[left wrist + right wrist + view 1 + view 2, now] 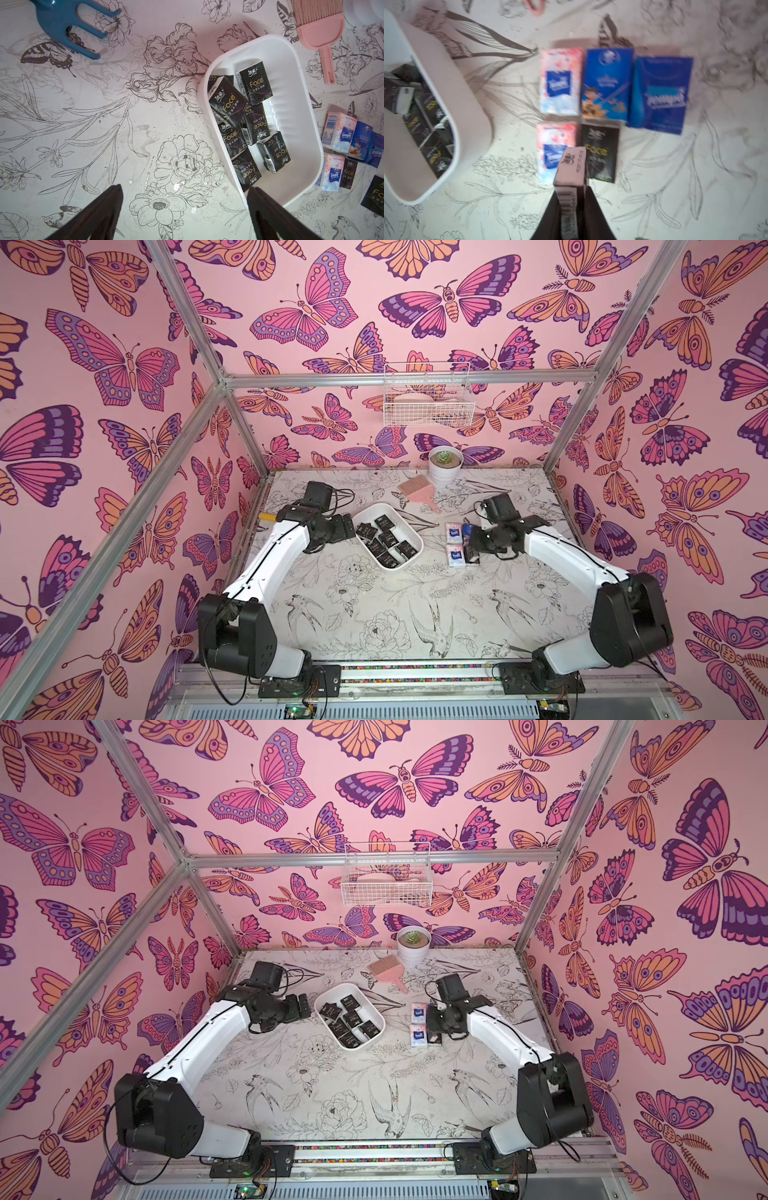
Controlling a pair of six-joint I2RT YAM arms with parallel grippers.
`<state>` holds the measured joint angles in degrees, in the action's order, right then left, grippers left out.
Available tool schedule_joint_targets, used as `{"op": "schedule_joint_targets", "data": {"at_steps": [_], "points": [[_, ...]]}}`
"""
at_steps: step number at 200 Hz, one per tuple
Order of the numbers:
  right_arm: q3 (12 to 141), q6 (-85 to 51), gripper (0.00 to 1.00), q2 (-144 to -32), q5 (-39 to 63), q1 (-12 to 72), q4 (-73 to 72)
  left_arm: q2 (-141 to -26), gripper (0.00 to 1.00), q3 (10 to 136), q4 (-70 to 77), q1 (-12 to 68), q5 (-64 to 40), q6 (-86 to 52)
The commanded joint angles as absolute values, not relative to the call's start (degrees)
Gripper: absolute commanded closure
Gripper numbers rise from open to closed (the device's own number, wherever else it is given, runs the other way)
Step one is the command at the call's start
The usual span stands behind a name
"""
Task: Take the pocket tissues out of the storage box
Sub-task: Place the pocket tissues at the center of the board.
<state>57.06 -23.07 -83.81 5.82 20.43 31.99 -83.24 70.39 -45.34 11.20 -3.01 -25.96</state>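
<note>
Top views show the storage box (409,531), long axis slanting near-right to far-left, holding black pocket tissues (388,538); other packets (607,85) lie beside it. Right gripper (581,193) pinches a packet (570,166) edge-on; left gripper (185,209) gapes empty.

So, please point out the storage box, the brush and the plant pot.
storage box (409,526), top view, bare floor.
brush (319,34), left wrist view, pink head.
plant pot (442,477), top view, white wall.

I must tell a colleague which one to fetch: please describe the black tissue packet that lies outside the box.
Right of the white storage box lies a group of packets. The black packet sits in its second row beside a white-pink packet; it alone there is black.
</note>
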Motion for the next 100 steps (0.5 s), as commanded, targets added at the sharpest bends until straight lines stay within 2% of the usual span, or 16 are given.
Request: {"op": "schedule_joint_targets", "data": {"at_steps": [1, 51, 100], "points": [[52.71, -25.84, 0.81, -80.71, 8.14, 16.36, 30.2, -83.54, 0.0, 72.23, -46.58, 11.25, -3.56, -25.39], [50.19, -24.61, 0.78, -80.51, 1.01, 13.35, 32.92, -84.46, 0.0, 73.19, -46.65, 12.39, -3.34, -25.4], [53.1, -22.7, 0.78, -82.55, -7.35, 13.44, 36.19, -84.69, 0.0, 72.88, -46.58, 12.48, -3.14, -25.22]]}}
